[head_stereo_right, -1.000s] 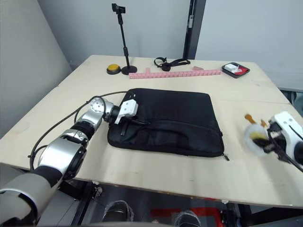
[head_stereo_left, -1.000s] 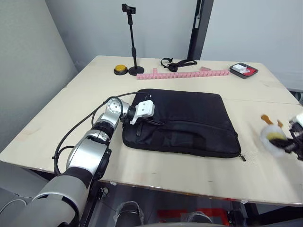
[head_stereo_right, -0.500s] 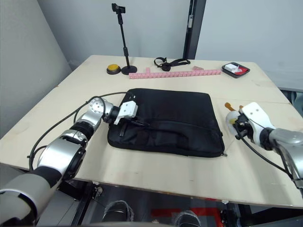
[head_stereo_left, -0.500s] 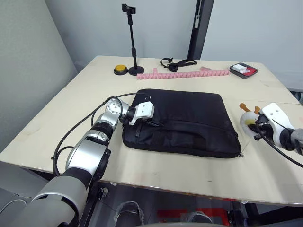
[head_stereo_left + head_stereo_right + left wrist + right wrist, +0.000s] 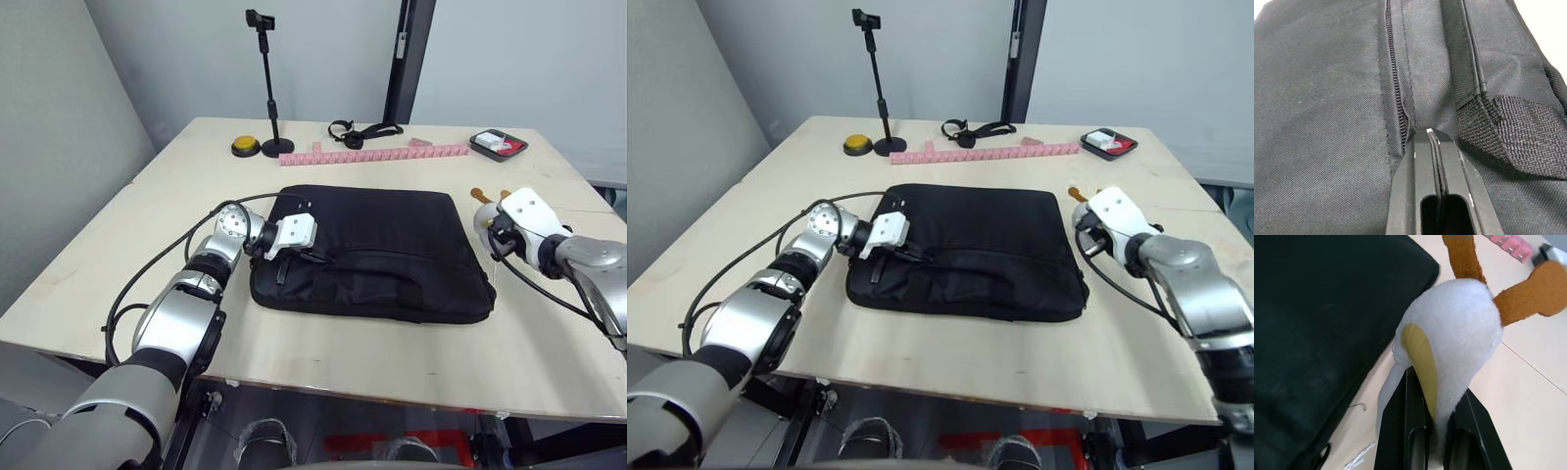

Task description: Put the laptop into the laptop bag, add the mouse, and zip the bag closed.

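Beside the laptop bag [image 5: 377, 250], the right end effector [image 5: 493, 233] has brought a clamped fluffy toy [image 5: 1449, 340], not the mouse; left end effector [image 5: 1432, 147] pinched closed.

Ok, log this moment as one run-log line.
left gripper: shut, on laptop bag by zipper | right gripper: shut on fluffy toy, beside bag's right edge | bag: flat on table
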You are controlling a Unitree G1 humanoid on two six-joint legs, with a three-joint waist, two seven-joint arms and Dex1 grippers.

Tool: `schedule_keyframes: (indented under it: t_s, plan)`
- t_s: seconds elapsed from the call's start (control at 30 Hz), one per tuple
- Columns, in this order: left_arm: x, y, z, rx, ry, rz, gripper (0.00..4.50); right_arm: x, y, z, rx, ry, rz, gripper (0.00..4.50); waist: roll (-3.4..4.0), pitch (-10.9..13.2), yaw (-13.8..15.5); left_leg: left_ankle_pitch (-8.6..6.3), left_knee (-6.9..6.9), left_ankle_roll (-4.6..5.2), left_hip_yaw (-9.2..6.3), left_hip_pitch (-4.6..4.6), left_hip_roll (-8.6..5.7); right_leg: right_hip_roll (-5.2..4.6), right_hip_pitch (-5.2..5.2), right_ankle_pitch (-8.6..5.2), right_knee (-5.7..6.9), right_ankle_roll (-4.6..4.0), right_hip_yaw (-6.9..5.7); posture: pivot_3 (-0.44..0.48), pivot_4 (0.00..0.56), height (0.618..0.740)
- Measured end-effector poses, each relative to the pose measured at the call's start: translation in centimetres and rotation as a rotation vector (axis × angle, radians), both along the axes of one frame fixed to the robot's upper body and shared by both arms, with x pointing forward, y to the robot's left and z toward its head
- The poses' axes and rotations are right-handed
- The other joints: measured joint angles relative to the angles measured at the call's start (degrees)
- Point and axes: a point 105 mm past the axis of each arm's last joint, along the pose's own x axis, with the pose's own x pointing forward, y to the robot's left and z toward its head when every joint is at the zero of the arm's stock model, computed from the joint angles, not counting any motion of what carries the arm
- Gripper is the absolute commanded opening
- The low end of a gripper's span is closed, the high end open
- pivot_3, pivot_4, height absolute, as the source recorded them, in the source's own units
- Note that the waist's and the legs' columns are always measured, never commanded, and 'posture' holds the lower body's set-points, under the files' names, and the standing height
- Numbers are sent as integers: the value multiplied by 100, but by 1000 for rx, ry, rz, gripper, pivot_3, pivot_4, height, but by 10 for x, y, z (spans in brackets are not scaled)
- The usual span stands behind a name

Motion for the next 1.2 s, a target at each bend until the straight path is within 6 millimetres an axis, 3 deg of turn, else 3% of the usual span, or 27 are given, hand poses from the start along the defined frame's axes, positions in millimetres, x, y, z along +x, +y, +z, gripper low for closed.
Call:
schedule_keyframes:
  t_s: [0.23,0.33,0.67,0.8,0.9,1.0,1.1,1.2]
  plan:
    - [-1,0,0,0,-6,-6,0,-2,-10,-16,-114,96,-96,36,1,0,11,0,-17,-2,5,9,-1,1,1,-1,-5,1,2,0,150,739]
    - [-1,-2,-1,-2,-4,-10,0,-15,-22,-18,-175,173,-109,36,0,0,37,0,-32,-3,7,19,-1,0,10,-3,-17,4,2,0,150,739]
    - [-2,-3,-1,-3,-7,-15,0,-44,-36,-29,-277,322,-65,36,1,-1,50,0,-44,-3,15,25,0,-1,12,-6,-25,9,5,0,150,739]
    - [-2,-2,-1,-1,-8,-14,0,-32,-27,-18,-286,251,-41,36,2,-2,36,0,-43,-3,17,25,0,-1,11,-6,-23,9,6,0,150,739]
    - [-3,1,-1,7,-9,-19,0,-10,-8,-6,-265,163,-7,36,3,-4,-4,0,-43,-4,18,26,1,0,10,-5,-20,8,7,0,150,739]
    - [-8,1,-4,18,-5,-59,0,6,7,-10,-285,137,30,36,4,-5,1,0,-45,-4,17,21,0,-2,8,-6,-20,6,2,0,150,739]
    - [-11,3,-5,27,-11,-80,0,19,9,-15,-297,132,19,36,4,-5,-11,-1,-49,-5,22,20,0,-1,7,-7,-25,4,2,0,150,739]
    - [-11,6,-5,36,-17,-87,0,32,11,-8,-330,89,6,36,5,-5,-60,-1,-54,-7,23,22,2,1,6,-7,-24,4,1,0,150,739]
